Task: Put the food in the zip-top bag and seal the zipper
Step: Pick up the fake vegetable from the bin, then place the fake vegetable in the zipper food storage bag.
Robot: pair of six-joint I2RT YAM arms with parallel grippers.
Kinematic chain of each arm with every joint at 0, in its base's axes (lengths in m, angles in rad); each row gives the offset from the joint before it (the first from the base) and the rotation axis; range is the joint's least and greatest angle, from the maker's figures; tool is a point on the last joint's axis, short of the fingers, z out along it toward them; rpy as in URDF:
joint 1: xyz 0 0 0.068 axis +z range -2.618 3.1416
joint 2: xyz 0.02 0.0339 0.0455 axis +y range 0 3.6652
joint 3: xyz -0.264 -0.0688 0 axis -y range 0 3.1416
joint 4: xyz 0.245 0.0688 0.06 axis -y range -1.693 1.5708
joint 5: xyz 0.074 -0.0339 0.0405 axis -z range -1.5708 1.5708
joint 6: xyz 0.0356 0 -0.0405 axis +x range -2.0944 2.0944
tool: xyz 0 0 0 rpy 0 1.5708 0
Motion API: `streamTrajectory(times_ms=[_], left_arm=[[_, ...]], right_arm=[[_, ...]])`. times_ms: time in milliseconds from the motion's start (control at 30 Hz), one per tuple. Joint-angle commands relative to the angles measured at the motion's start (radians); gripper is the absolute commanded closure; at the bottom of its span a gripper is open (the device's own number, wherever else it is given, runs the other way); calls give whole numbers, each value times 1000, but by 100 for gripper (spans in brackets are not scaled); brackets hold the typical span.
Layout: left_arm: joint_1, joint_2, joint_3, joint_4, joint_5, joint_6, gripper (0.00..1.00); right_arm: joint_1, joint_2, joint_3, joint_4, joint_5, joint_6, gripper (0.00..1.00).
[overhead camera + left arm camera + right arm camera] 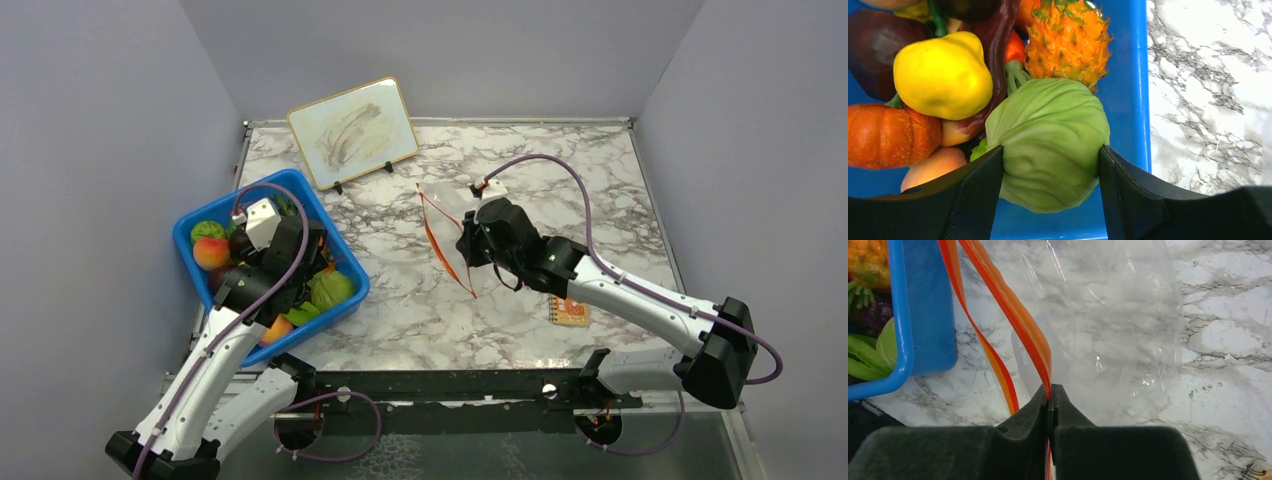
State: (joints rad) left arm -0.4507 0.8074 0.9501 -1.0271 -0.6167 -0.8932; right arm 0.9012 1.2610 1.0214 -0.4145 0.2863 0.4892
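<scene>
- Marble-patterned tabletop [420, 300], white with grey veins, enclosed by plain grey walls
- Zip-top bag [1118, 315], clear crinkly film, hangs over mid-table
- Its orange-red zipper [1018, 315] runs far-to-near, the two strips parted
- Right gripper [1049, 392] is pinched tight on one zipper strip
- Left gripper [1050, 150], inside the blue plastic tub [1133, 75], clasps a veined green cabbage [1048, 125] beside a glossy yellow pepper [940, 75]

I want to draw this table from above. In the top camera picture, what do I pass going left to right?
Blue tub → clear bag → small orange square → right arm's black base.
</scene>
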Motion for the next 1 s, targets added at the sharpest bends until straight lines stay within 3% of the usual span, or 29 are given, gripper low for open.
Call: streamTrajectory(times_ms=[0,233,500,667,967], left_arm=[[5,-43,56,18,-2,104,59],[6,-165,61,218,203,198,67],[5,-215,-4,379,497,221,66],[5,-208,-37,465,697,198,66],[6,-251,-84,591,825,152,68]], right_arm=[[-2,22,4,90,-121,61,99],[-2,98,15,179,-293,127,99],[-1,137,25,257,-418,191,99],[-1,131,25,265,-419,201,99],[-1,106,24,290,-439,191,99]])
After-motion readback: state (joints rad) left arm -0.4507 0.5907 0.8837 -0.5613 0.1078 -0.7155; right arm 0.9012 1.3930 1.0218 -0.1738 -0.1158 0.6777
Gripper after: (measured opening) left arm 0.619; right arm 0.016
